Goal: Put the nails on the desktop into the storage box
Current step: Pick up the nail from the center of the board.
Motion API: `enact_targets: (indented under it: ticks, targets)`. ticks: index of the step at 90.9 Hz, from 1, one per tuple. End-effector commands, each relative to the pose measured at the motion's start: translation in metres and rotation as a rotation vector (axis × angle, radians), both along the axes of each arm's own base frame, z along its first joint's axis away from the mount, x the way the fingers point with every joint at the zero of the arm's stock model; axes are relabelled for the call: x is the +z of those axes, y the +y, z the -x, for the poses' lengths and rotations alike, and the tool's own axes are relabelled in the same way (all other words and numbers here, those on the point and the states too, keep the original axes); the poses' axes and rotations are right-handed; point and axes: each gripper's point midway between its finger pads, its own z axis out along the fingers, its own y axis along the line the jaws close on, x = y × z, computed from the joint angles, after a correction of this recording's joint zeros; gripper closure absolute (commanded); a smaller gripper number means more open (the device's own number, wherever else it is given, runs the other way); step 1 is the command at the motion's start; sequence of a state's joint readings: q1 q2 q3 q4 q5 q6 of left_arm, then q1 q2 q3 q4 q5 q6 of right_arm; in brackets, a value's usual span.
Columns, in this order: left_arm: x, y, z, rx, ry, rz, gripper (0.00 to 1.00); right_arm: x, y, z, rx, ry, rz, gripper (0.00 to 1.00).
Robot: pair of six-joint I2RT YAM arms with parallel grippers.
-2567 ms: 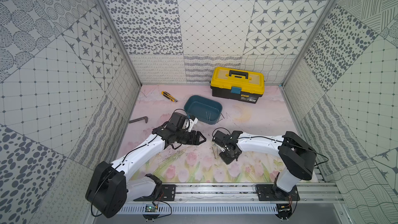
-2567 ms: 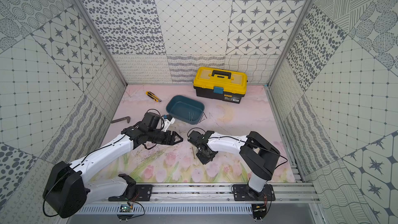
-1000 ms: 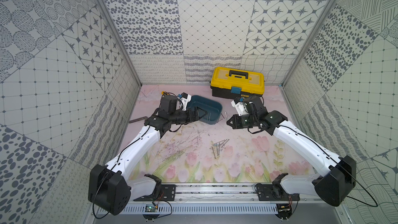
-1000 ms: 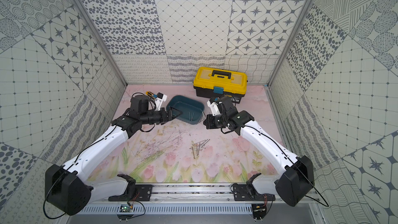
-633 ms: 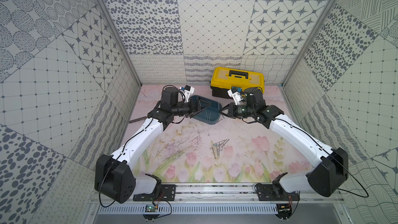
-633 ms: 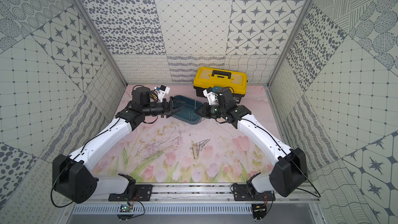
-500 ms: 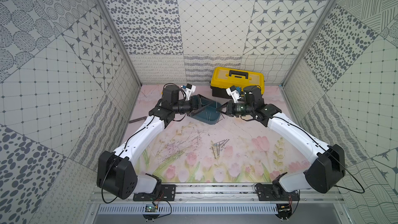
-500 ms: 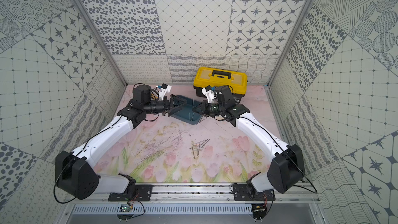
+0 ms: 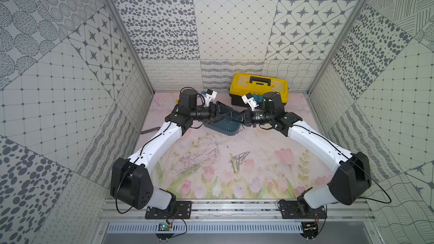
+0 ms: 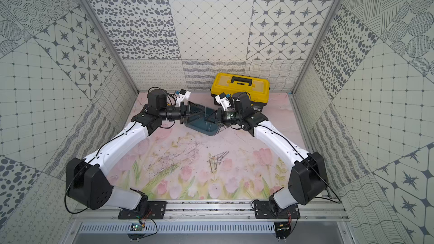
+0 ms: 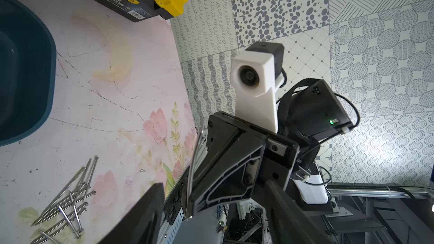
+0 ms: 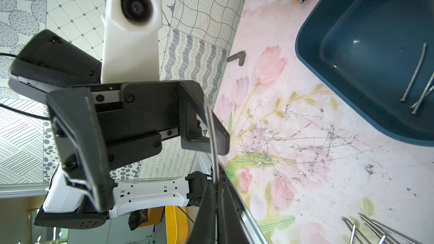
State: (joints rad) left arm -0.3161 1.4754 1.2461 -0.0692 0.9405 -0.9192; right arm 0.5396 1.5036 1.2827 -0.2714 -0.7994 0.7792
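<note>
Passing the held nail (image 12: 211, 142) to the left gripper is judged to be the step in hand.

At the left, the left gripper (image 9: 226, 115) hangs over the box with its jaws apart and the right gripper's nail seen between them. It points straight at the opposing arm, so it is placed to close on the nail and take it.

At the centre, the box sits toward the back of the surface (image 9: 258, 142), with a few nails (image 12: 414, 73) lying on its floor.

To the right, the right gripper (image 12: 215, 191) is clamped on the single held nail, which stands out past the fingertips. In both top views its tip appears above the right end of the box. The nail is thin and long. The jaws should open only once the left gripper has closed on it.

Nearer the arm bases, the loose pile (image 9: 239, 160) lies on the surface, well apart from the box.
</note>
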Motion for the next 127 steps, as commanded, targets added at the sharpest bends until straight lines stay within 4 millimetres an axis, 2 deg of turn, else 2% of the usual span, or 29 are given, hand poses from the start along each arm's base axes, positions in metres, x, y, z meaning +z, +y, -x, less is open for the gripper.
enact_targets:
  ticks: [1,9,19,55,65,71,81,85,95,106,127]
  targets:
    - [0.005,-0.006,0.003,-0.060,0.003,0.029,0.36,0.017,0.010,0.000,0.035,-0.042,-0.045,1.00]
    - [0.003,-0.007,0.001,-0.063,0.011,0.029,0.38,0.017,0.011,0.001,0.040,-0.041,-0.049,1.00]
    - [0.003,-0.008,-0.001,-0.067,0.011,0.029,0.46,0.018,0.014,0.001,0.044,-0.038,-0.059,1.00]
    - [-0.005,-0.012,-0.001,-0.115,0.042,0.026,0.90,0.014,0.021,-0.006,0.042,-0.001,-0.082,1.00]
    - [-0.006,-0.011,-0.001,-0.119,0.040,0.018,1.00,0.013,0.022,-0.009,0.041,0.009,-0.084,1.00]
    - [-0.005,-0.010,-0.001,-0.120,0.033,0.010,1.00,0.011,0.022,-0.010,0.039,0.017,-0.083,1.00]
    - [-0.004,-0.009,-0.002,-0.121,0.020,-0.006,1.00,0.011,0.021,-0.012,0.040,0.025,-0.085,0.87]
    - [-0.004,-0.008,-0.003,-0.117,0.013,-0.016,1.00,0.012,0.018,-0.014,0.034,0.027,-0.085,0.79]
    - [-0.013,-0.003,-0.010,-0.074,0.008,-0.100,1.00,0.014,0.004,-0.023,-0.016,0.006,-0.064,0.66]
    - [-0.036,0.009,-0.026,0.015,0.032,-0.258,1.00,0.008,-0.015,-0.029,-0.079,-0.023,0.039,0.65]
    - [-0.085,0.024,-0.064,0.072,0.016,-0.528,1.00,-0.011,-0.038,-0.019,-0.086,-0.082,0.224,0.65]
